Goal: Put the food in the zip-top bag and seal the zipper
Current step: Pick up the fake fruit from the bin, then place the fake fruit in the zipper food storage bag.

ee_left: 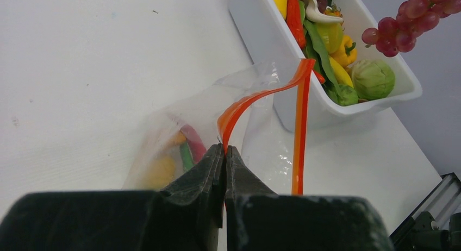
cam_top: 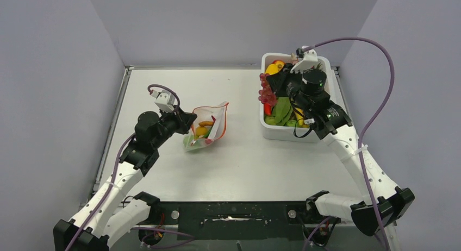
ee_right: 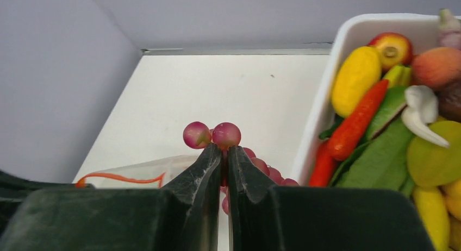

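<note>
The white table (cam_top: 244,164) carries everything. On it, ahead and to the right of the left jaws, stands a white rectangular plastic tub (ee_left: 255,28). It is filled with glossy toy food, and the same tub lies immediately right of the right jaws.

The left gripper (ee_left: 224,149) has its jaws pressed fully together on the edge of a clear, crinkly zip-top bag (ee_left: 163,126). The bag spreads out in front of and to the left of those jaws, resting on the table well apart from the tub. The right gripper (ee_right: 225,150) is likewise closed tight. It pinches the top of a bunch of small purple-red toy grapes (ee_right: 212,135), two berries showing just above the jaw tips and the rest hanging beneath them. From overhead the bunch hangs at the tub's left wall.

The bag's thin red-orange zipper strip (ee_left: 255,96) rises from between the left jaws, bends at the far corner and drops back down. Its two runs stand apart, so the mouth gapes.

Inside the bag, left of the left jaws, yellow, green and pinkish pieces show through the plastic. In the tub, right of the right jaws, lie a long red chili (ee_right: 356,123) and a yellow oval fruit (ee_right: 356,80).
</note>
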You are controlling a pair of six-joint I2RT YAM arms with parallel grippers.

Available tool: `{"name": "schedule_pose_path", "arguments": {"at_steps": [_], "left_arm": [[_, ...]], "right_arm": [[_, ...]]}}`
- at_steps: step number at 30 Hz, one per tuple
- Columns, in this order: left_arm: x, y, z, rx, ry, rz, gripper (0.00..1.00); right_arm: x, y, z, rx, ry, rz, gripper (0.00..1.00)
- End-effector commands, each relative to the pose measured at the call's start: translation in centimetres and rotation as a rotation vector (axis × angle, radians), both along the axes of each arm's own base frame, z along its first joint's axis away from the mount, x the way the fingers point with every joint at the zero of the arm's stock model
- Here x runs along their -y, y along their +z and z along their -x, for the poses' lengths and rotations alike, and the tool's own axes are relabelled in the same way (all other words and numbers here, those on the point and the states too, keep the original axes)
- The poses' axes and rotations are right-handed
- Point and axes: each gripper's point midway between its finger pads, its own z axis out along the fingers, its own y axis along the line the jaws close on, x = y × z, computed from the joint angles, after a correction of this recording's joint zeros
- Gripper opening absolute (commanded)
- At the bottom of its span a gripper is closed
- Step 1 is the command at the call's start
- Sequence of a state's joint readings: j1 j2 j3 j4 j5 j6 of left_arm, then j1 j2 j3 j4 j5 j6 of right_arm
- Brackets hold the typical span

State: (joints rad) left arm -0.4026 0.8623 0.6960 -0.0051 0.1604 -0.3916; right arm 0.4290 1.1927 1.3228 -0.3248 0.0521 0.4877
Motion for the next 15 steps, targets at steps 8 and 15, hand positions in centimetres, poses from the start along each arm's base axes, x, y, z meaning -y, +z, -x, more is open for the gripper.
{"name": "schedule_pose_path", "arguments": {"at_steps": [8,15], "left_arm": [[0.5,3.7,-0.9,0.061,0.006,0.082,0.0],[0.8,3.6,-1.0,0.04,0.0,0.106,0.0]], "right_arm": [[-9.1,6.5,3.5,0.205,0.261,-0.221,0.0],[-13.8,5.0,4.3,0.196,0.323,-0.294,0.0]]}}
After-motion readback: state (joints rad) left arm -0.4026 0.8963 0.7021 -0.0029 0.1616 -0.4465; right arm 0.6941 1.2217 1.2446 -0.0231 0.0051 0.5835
